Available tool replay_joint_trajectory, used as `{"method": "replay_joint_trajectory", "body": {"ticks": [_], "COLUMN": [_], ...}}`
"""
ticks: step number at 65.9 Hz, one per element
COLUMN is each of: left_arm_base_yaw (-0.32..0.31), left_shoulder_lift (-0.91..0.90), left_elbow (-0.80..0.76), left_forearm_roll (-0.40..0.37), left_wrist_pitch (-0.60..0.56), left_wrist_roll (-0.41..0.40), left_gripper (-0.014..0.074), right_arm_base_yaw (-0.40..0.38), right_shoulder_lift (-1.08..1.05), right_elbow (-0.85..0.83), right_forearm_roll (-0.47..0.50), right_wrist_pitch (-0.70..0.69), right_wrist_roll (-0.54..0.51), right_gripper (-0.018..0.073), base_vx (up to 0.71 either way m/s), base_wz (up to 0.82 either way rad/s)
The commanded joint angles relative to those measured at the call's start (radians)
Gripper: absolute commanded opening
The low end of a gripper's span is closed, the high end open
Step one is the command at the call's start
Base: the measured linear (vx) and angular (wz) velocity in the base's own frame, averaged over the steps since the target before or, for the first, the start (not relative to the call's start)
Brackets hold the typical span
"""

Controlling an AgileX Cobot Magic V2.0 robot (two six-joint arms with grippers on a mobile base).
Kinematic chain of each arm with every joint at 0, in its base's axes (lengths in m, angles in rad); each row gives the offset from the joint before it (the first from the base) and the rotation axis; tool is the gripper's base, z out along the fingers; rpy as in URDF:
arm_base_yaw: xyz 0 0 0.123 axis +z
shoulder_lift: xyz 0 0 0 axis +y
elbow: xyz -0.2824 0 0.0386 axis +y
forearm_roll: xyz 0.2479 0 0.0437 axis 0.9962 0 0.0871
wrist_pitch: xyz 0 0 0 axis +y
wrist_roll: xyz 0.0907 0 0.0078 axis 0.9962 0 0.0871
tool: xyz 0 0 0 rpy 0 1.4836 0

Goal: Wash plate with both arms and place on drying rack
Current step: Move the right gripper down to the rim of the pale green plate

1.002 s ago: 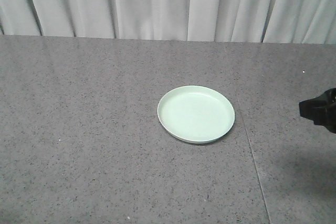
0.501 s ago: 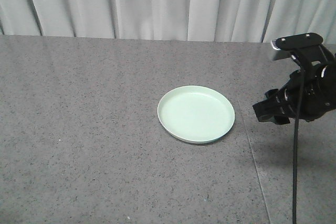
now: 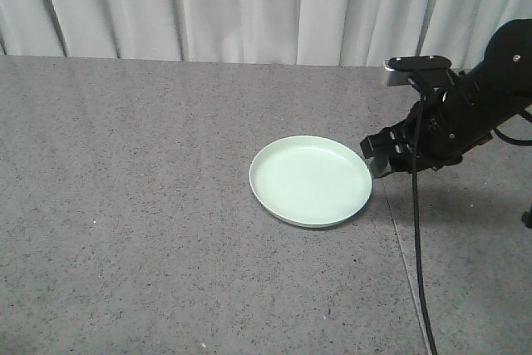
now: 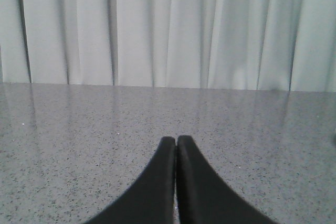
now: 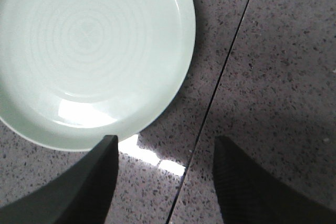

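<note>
A round mint-green plate (image 3: 310, 180) lies flat on the grey speckled counter; the right wrist view shows it at upper left (image 5: 89, 51). My right gripper (image 3: 378, 155) hangs just right of the plate's rim, open (image 5: 165, 142), its left finger (image 5: 100, 166) at the rim edge and nothing between the fingers. The left gripper (image 4: 176, 142) is shut on nothing, pointing across bare counter toward the curtain. The left arm is outside the front view. No drying rack appears in any view.
A thin seam (image 3: 399, 239) runs through the counter (image 3: 125, 205) right of the plate. White curtains (image 3: 249, 6) hang behind the counter's far edge. A black cable (image 3: 416, 247) dangles from the right arm.
The right arm has come in from the right edge and moved left, reaching the plate's right rim. The plate has not moved.
</note>
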Motion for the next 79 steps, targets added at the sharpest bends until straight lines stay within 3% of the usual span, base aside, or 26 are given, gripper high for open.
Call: {"method": "replay_joint_trajectory", "body": {"ticks": [1, 38, 66, 79], "left_arm_base_yaw": [-0.006, -0.006, -0.006, -0.006], "left_shoulder_lift": [-0.012, -0.012, -0.012, -0.012], "left_elbow": [-0.028, -0.028, -0.028, -0.028], "left_forearm_roll": [-0.008, -0.008, -0.008, -0.008], "left_wrist_pitch": [-0.077, -0.077, -0.077, -0.077], "left_wrist_roll": [0.000, 0.000, 0.000, 0.000], "left_gripper": [-0.0007, -0.0007, -0.0007, -0.0007], "right_arm_base_yaw": [0.003, 0.003, 0.003, 0.003], "right_shoulder_lift": [0.002, 0.157, 0.221, 0.234], "right_elbow": [-0.064, -0.124, -0.124, -0.124], "right_forearm_roll": [0.038, 0.094, 0.118, 0.120], "right_wrist_pitch": [-0.022, -0.085, -0.108, -0.108], "right_wrist_roll": [-0.007, -0.007, -0.007, -0.007], "right_gripper": [0.0393, 0.0386, 0.0269, 0.0161], "base_vx": [0.00, 0.00, 0.00, 0.00], "base_wz": [0.00, 0.00, 0.00, 0.00]}}
